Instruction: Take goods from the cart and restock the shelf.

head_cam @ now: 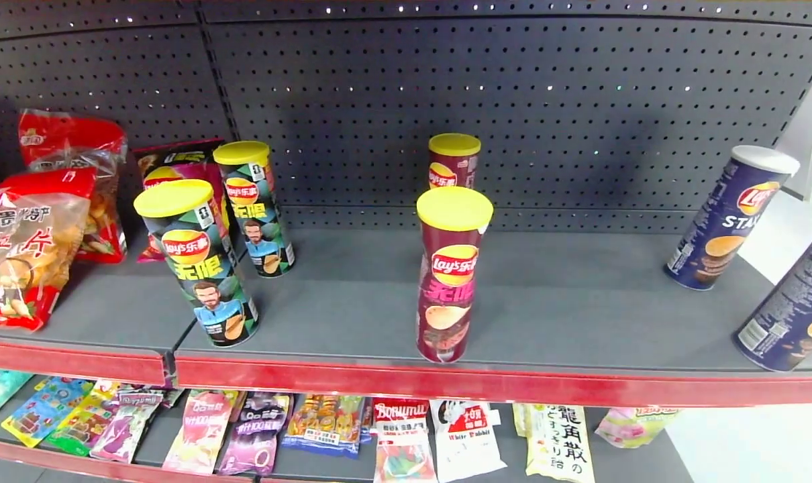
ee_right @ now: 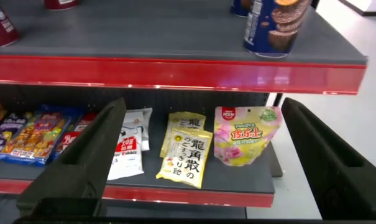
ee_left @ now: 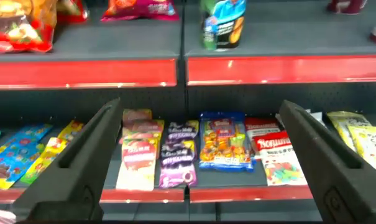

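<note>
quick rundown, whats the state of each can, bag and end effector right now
front green can, upright, yellow lid on
back green can, upright, lid on
front maroon can, upright, lid on
back maroon can, upright, lid on
blue can, upright, white lid on
red snack bags, standing
lower-shelf pouches, leaning back
left end effector, open, empty
right end effector, open, empty

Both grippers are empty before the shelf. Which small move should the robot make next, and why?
Probably draw back and turn to the cart for another item. The left gripper and right gripper both stand with jaws open and nothing between them, so nothing can be placed. The upper shelf has bare space between the maroon can and the blue can.
</note>
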You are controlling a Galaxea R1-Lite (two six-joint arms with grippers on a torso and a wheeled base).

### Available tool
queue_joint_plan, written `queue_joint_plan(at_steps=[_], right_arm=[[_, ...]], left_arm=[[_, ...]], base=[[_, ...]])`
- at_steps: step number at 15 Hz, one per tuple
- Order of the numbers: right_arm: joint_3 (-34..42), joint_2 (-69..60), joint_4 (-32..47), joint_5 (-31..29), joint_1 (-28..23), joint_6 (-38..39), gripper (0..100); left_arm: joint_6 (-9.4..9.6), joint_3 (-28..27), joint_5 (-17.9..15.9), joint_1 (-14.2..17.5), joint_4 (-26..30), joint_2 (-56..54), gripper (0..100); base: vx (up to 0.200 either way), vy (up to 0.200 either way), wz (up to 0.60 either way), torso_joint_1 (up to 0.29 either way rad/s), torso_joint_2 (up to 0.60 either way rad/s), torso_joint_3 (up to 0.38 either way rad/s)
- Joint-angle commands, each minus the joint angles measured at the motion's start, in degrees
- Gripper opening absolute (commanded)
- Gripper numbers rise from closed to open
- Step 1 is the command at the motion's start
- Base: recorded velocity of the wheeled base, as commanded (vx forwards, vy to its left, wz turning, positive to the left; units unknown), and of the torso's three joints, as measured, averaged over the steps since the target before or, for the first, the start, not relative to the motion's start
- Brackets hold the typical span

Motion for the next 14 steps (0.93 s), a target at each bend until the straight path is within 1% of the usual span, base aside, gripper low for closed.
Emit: queue_joint_plan(at_steps=[1,5,8,9,10,11,12,13,14], right_arm=[[0.0,0.0,0.0,0.0,0.1,0.0,100],[0.0,0.0,0.0,0.2,0.1,0.0,100],[-0.3,0.2,0.3,2.7,0.1,-0.3,100],[-6.5,3.6,1.2,6.4,0.9,0.6,100],[-13.8,12.5,2.4,7.3,1.8,3.2,100],[-30.8,28.9,3.9,4.9,1.8,10.3,100],[-37.2,35.0,5.5,6.0,3.0,9.6,100],[-39.1,38.0,6.2,9.2,5.7,7.8,100],[-39.1,41.0,6.5,12.6,10.6,5.3,100]], left_arm=[[0.0,0.0,0.0,0.0,0.0,0.1,100],[0.0,0.0,0.0,0.0,0.0,0.1,100],[0.0,0.0,0.0,0.0,0.0,0.1,100],[0.0,0.0,0.0,0.0,0.0,0.1,100],[0.0,0.0,0.0,0.0,0.0,0.1,100],[0.0,0.0,0.0,0.0,0.0,0.1,100],[0.0,0.0,0.0,0.0,0.0,0.1,100],[0.0,0.0,0.0,0.0,0.0,0.1,100],[0.0,0.0,0.0,0.0,0.0,0.1,100]], base=[[0.0,0.0,0.0,0.0,0.0,0.0],[0.0,0.0,0.0,0.0,0.0,0.0],[0.0,0.0,0.0,0.0,0.0,0.0],[0.0,0.0,0.0,0.0,0.0,0.0],[0.0,0.0,0.0,0.0,0.0,0.0],[0.0,0.0,0.0,0.0,0.0,0.0],[0.0,0.0,0.0,0.0,0.0,0.0],[0.0,0.0,0.0,0.0,0.0,0.0],[0.0,0.0,0.0,0.0,0.0,0.0]])
